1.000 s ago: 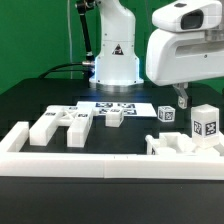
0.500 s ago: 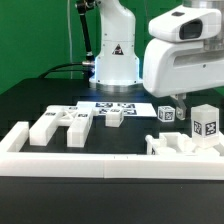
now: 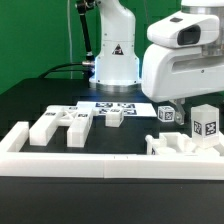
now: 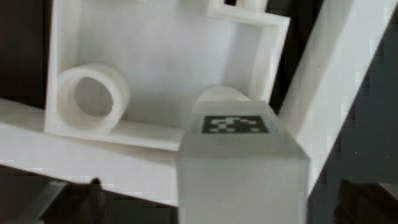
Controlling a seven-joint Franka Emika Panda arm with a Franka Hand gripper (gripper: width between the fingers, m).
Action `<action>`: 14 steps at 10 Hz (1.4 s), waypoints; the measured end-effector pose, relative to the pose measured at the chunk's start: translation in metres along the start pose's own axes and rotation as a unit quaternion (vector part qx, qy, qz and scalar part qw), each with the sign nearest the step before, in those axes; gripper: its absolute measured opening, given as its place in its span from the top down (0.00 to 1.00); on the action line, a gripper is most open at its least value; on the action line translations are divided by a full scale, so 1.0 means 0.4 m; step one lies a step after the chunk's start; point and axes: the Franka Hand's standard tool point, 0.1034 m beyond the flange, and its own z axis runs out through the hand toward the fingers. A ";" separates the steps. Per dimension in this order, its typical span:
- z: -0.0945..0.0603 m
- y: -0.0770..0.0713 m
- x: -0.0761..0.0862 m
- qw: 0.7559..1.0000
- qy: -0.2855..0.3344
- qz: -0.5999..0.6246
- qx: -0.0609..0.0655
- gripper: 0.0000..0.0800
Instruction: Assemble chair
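Observation:
The chair parts are matte-white blocks with small tags. A group of them point(image 3: 60, 126) lies at the exterior view's left, with a small piece point(image 3: 115, 117) in the middle. A tagged cube point(image 3: 166, 114) and an upright tagged block point(image 3: 205, 122) stand at the right, above a flat piece point(image 3: 178, 146). My gripper point(image 3: 184, 103) hangs low just behind the upright block, one finger in view below the hand, the other hidden by the block. In the wrist view the gripper point(image 4: 222, 200) is open. Its dark fingertips point(image 4: 82, 198) straddle the tagged block point(image 4: 237, 150), with a gap on both sides. Behind the block lies a flat panel with a round hole point(image 4: 160, 60).
A long white border rail point(image 3: 90, 160) runs along the table's front, with a raised end at the exterior view's left. The marker board point(image 3: 116, 105) lies in front of the robot base point(image 3: 115, 60). The table is black.
The arm has come down and a little toward the exterior view's left. The parts have not moved.

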 end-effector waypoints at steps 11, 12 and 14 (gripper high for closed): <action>0.004 -0.015 0.001 0.977 -0.001 0.211 0.000 0.64; 0.006 -0.022 0.002 0.963 -0.002 0.271 0.000 0.64; 0.007 -0.025 0.004 0.932 0.001 0.362 0.002 0.64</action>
